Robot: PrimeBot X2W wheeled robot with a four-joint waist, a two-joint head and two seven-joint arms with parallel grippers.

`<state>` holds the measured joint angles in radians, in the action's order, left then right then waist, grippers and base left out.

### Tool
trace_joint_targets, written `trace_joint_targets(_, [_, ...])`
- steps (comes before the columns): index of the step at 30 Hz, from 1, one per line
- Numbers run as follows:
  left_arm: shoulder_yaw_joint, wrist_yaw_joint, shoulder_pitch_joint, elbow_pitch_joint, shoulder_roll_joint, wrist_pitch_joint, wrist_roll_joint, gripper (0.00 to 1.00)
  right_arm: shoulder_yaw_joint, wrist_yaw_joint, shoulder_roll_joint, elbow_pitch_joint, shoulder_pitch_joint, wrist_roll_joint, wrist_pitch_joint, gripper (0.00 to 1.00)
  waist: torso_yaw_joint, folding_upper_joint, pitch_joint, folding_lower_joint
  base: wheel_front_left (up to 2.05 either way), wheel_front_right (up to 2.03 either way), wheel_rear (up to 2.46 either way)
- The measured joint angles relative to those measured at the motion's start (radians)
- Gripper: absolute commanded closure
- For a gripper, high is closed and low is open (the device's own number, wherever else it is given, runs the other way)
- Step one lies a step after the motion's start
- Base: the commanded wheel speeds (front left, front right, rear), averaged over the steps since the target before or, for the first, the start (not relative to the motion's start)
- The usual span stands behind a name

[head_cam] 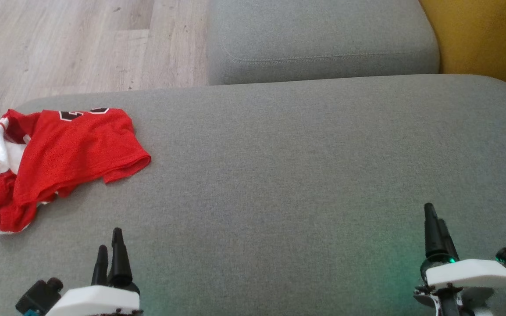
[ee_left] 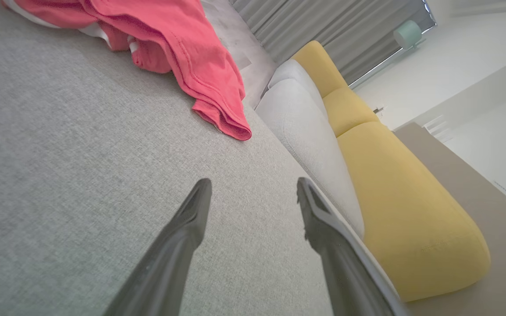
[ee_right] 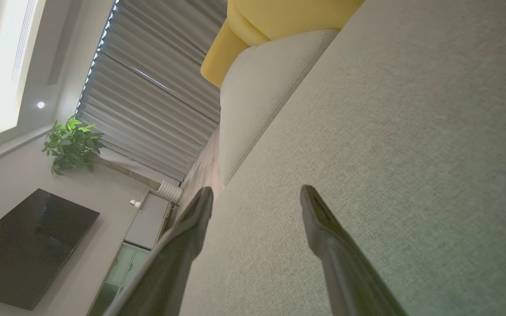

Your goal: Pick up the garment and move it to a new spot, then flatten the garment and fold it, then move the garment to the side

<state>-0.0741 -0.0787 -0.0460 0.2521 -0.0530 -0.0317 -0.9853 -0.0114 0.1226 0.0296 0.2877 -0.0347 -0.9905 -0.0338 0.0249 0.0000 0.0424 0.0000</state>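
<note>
The red jersey (head_cam: 60, 162) lies crumpled on the grey sofa cushion (head_cam: 279, 175), ahead and to the left of the left jaws (spread, empty); the right jaws, well apart from it, are spread too.

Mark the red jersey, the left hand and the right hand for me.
red jersey (head_cam: 82, 149), head view, on its broad red top layer.
left hand (head_cam: 109, 239), head view, midway between its two dark fingertips.
right hand (head_cam: 435, 213), head view, midway between its two dark fingertips.
</note>
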Motion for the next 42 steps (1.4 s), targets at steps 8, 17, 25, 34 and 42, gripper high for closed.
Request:
trace_joint_targets(8, [-0.029, 0.001, -0.018, -0.002, -0.005, -0.024, 0.104, 0.00, 0.021, 0.000, 0.000, 0.005, -0.002, 0.102, -0.023, 0.00, 0.005, 0.0000, 0.008, 0.0000, 0.00, 0.00, 0.00])
trace_joint_targets(17, [-0.060, 0.001, -0.023, -0.003, -0.009, -0.050, 0.216, 0.00, 0.045, 0.000, 0.001, 0.007, -0.002, 0.212, -0.049, 0.00, 0.010, 0.0000, 0.016, 0.0000, 0.00, 0.00, 0.00])
trace_joint_targets(25, [-0.084, 0.008, -0.026, 0.001, -0.018, -0.071, 0.311, 0.00, 0.065, 0.000, 0.001, 0.007, -0.023, 0.309, -0.073, 0.00, 0.017, 0.0000, 0.022, 0.0000, 0.00, 0.00, 0.00])
trace_joint_targets(34, [-0.091, 0.013, -0.036, 0.004, -0.021, -0.098, 0.397, 0.00, 0.077, 0.000, 0.002, 0.007, -0.023, 0.407, -0.093, 0.00, 0.022, 0.0000, 0.030, 0.0000, 0.00, 0.00, 0.00])
trace_joint_targets(42, [-0.108, 0.017, -0.045, 0.005, -0.029, -0.121, 0.489, 0.00, 0.098, 0.000, 0.004, 0.007, -0.024, 0.511, -0.116, 0.00, 0.027, 0.0000, 0.040, 0.0000, 0.00, 0.00, 0.00])
